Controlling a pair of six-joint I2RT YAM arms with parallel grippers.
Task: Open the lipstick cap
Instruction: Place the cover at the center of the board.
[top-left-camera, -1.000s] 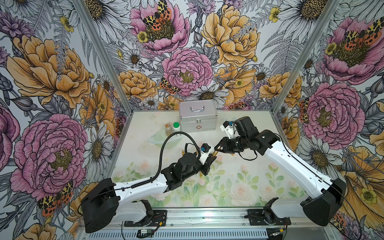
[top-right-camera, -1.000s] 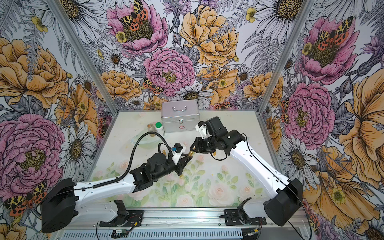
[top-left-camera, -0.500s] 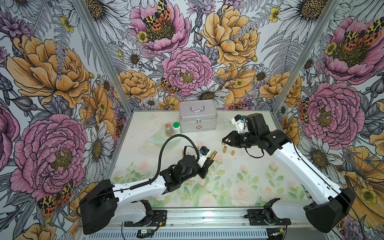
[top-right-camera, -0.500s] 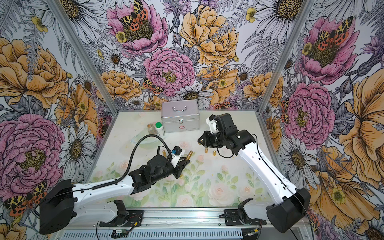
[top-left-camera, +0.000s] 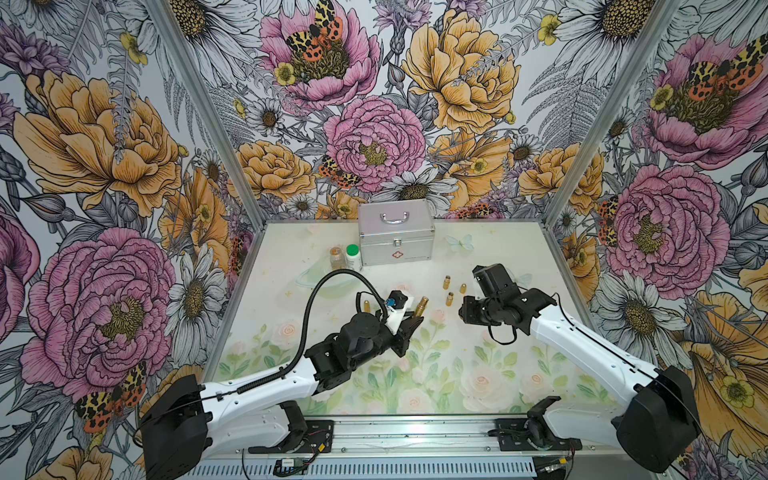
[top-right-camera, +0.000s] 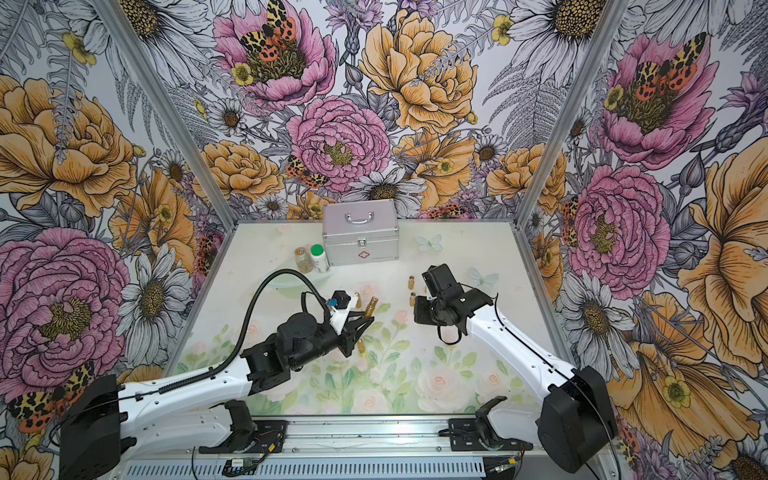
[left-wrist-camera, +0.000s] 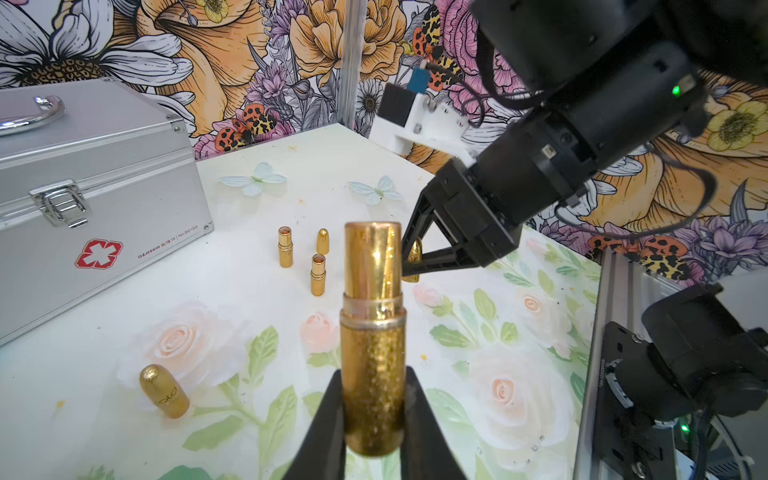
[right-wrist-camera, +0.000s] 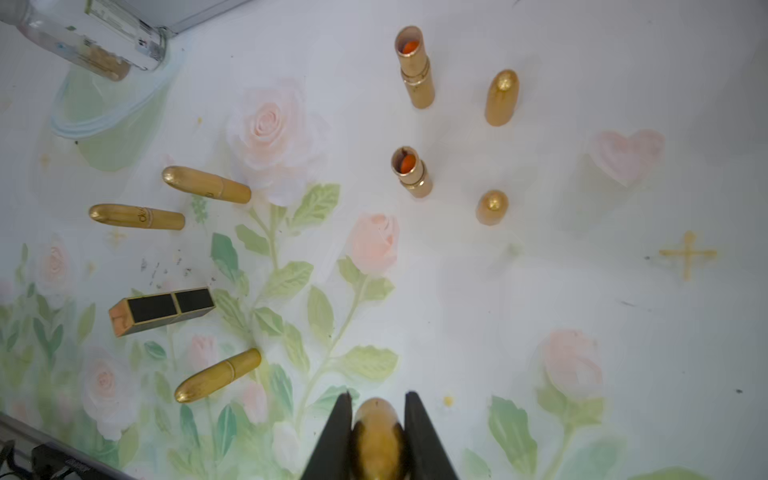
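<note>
Lipstick base (left-wrist-camera: 372, 270) clamped in left pincer (left-wrist-camera: 372, 384); cap (right-wrist-camera: 376, 436) in right pincer (right-wrist-camera: 378, 401).

I see case (top-left-camera: 397, 237) back-centre on table (top-left-camera: 498, 374), 2 bottles (top-left-camera: 353, 257) just L of it. In front, to R: 2 uncapped lipsticks (right-wrist-camera: 413, 68) upright, loose caps (right-wrist-camera: 501, 97) beside. Mid-table, lipstick (left-wrist-camera: 372, 332) in my L gripper (left-wrist-camera: 372, 374); cap (right-wrist-camera: 376, 432) in R gripper (right-wrist-camera: 378, 399) to its R, apart.
</note>
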